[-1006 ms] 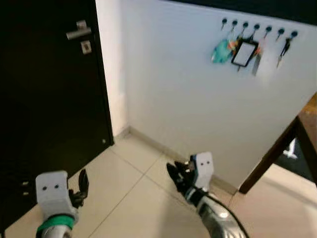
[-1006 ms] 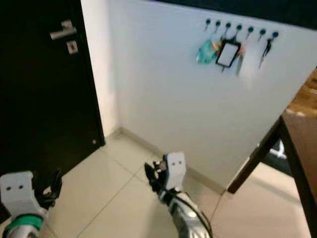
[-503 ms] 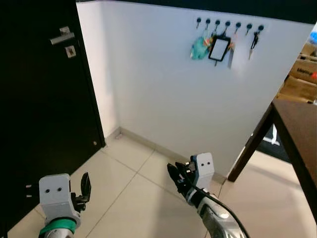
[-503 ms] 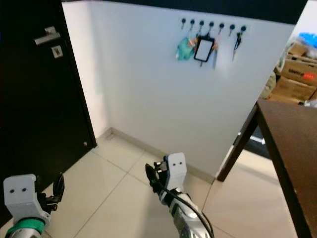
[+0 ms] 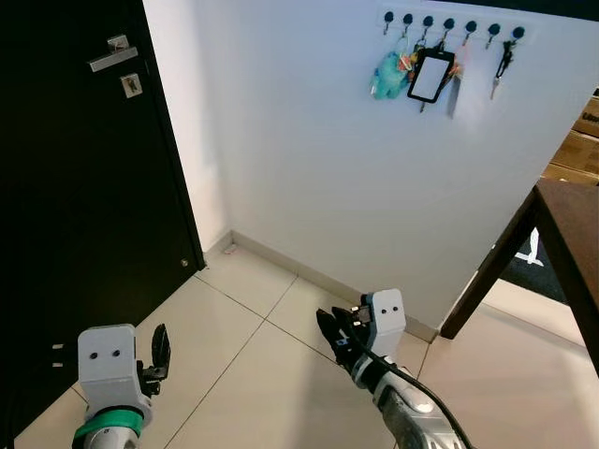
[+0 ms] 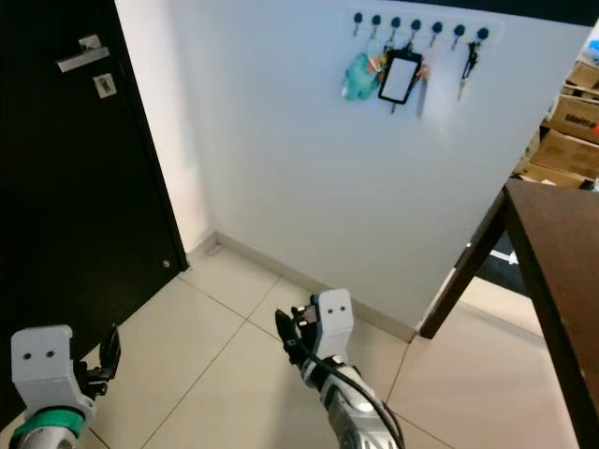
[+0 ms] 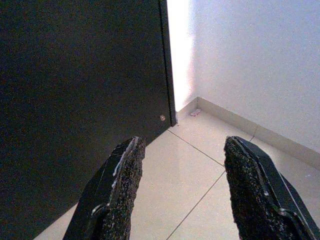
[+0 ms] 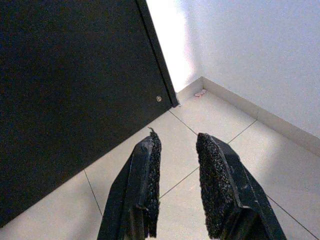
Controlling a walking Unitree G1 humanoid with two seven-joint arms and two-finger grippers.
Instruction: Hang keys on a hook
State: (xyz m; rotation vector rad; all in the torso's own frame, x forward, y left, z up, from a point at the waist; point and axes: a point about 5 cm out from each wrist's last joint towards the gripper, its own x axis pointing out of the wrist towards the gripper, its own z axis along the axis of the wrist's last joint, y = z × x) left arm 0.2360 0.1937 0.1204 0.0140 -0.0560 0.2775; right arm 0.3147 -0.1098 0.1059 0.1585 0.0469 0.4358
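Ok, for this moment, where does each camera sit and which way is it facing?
Head stereo pair: looks forward and down at the white wall's row of black key hooks; left gripper and right gripper hang low.
Left wrist: along its open fingers at the black door.
Right wrist: fingers slightly apart.
Both wrist views share the door corner and beige tiled floor.

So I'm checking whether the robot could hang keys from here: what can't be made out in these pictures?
- Keys to hang: the left pincer is open with bare floor between its fingers, and the right pincer has a narrow gap with nothing seen in it.
- Hook rack: too small in the eye views to tell which hooks are free beside the hanging keys and the badge holder.
- Wooden table: cut off by the frame's right edge.
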